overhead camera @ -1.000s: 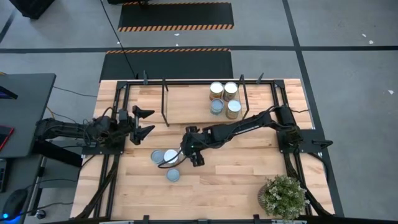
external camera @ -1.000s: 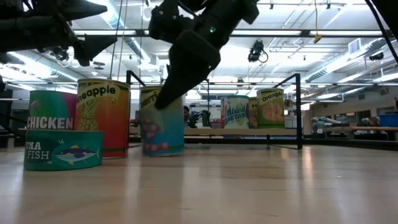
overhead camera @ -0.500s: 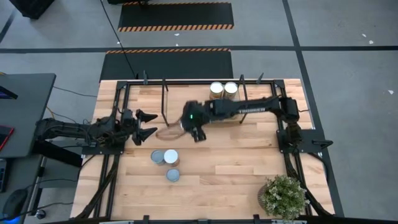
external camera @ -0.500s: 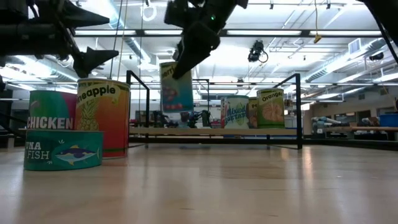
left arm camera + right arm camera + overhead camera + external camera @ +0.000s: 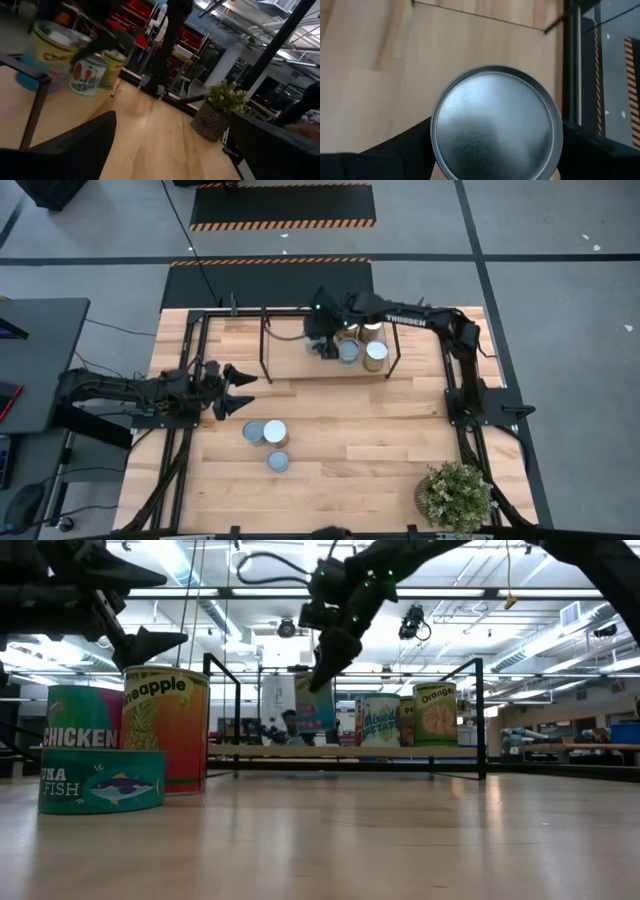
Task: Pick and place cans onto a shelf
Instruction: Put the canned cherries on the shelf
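My right gripper [image 5: 322, 337] is over the shelf's [image 5: 300, 360] left part and shut on a silver-lidded can [image 5: 495, 122] with a blue label [image 5: 314, 705]. Whether the can touches the board, I cannot tell. Several cans [image 5: 372, 340] stand upright on the shelf's right part. Three cans [image 5: 266, 433] stand on the tabletop near its middle: chicken [image 5: 85, 720], pineapple [image 5: 165, 730] and a flat tuna tin [image 5: 100, 780]. My left gripper [image 5: 240, 387] is open and empty at the table's left, beside these cans. My right gripper pinches the can's round side wall [image 5: 436, 135] between its two fingers, just below the lid rim, one finger [image 5: 415, 145] on each side. The fingers come from above, pointing down. The can is upright under the gripper, lid up, over the shelf board.
Thin black posts [image 5: 265, 340] stand round the shelf board, one just left of the held can. A potted plant [image 5: 456, 495] stands at the table's near right corner. Black frame rails [image 5: 185, 360] run along the table's left and right sides.
My right gripper has lifted one can from the group near the table's middle. It has carried the can up and toward the far edge, over the shelf's left part. The can has stayed upright.
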You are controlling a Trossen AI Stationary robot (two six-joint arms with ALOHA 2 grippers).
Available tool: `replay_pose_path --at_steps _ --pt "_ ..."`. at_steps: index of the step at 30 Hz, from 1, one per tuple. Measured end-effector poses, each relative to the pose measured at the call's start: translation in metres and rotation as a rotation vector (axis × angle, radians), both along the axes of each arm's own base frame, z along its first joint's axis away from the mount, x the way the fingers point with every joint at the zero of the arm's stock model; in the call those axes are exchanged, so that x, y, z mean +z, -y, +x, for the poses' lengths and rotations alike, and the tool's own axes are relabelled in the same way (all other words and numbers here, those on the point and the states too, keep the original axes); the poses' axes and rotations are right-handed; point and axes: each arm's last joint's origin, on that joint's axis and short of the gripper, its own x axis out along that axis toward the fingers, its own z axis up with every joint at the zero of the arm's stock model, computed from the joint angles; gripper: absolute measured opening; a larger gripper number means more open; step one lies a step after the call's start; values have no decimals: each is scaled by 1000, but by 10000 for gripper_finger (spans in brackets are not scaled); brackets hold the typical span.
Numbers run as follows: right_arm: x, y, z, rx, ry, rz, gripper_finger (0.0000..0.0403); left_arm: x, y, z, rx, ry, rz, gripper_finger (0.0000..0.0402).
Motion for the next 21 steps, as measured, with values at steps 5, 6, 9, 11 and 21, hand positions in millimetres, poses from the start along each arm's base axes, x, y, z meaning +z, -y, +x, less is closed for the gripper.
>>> replay_pose_path --at_steps 5,6,9,11,21 --pt "0 24 -10 -30 12 12 331 0 3 0 -22 0 0 393" --pt "-1 27 -11 -34 9 12 331 0 3 0 -28 0 -4 393" --pt "-6 28 -12 -23 -19 16 332 0 6 0 -48 0 -5 393" --pt "-11 29 -10 -13 -30 9 332 0 7 0 -62 1 -5 393" --pt "-20 38 -10 -27 -44 5 332 0 9 -1 -65 2 -6 393"
